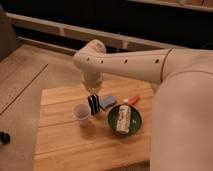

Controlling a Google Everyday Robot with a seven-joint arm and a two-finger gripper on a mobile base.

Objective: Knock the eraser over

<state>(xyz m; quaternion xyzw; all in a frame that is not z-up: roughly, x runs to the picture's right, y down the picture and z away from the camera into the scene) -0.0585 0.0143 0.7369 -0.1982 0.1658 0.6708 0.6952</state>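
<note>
1. Camera view puts the end effector [93, 88] under the arm's pale wrist, directly above the eraser [93, 103]. Whether it is open or holding anything cannot be told.
2. The eraser stands upright on the worktop [60, 145], just below the end effector, between a white cup [82, 114] and a light-blue block [107, 101].
3. It is probably light, stiff and easily tipped, so a push high on its broad face should do; no grasp needed.
4. It is thin and black with pale stripes.
</note>
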